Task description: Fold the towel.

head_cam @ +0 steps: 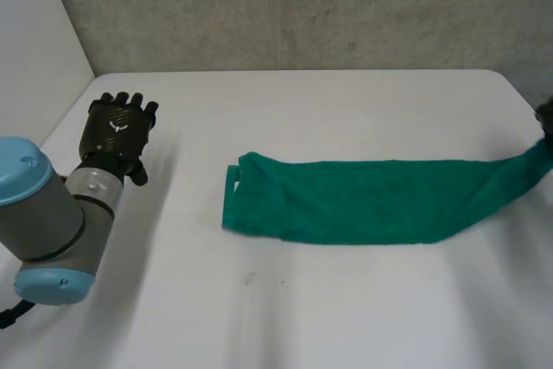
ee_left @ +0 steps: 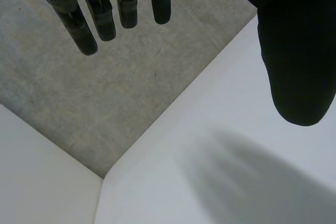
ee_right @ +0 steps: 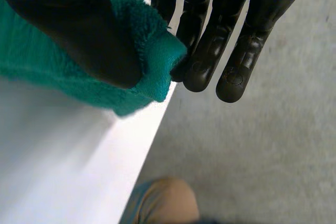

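The towel (head_cam: 363, 200) lies as a long, narrow green band across the middle of the worktop (head_cam: 346, 317). Its left end is flat with layers showing at the hem, and its right end is raised off the surface to the right hand (ee_right: 68, 24) at the worktop's right edge. That hand has the end pinched: the thumb presses the plush cloth against the fingers (ee_right: 210, 61), which are nearly straight, and a small nub of cloth pokes out between them. The left hand (head_cam: 118, 127) hovers over bare worktop well to the left of the towel, its fingers (ee_left: 105, 14) straight with nothing in them. The towel looks light, thick-piled and quite limp. It will likely sag and drag rather than keep a shape, and the pile should give good grip, so a pinch is probably enough. For a clean fold the best holds seem to be the corners of the short ends; the gathered right end may bunch unless spread out first.
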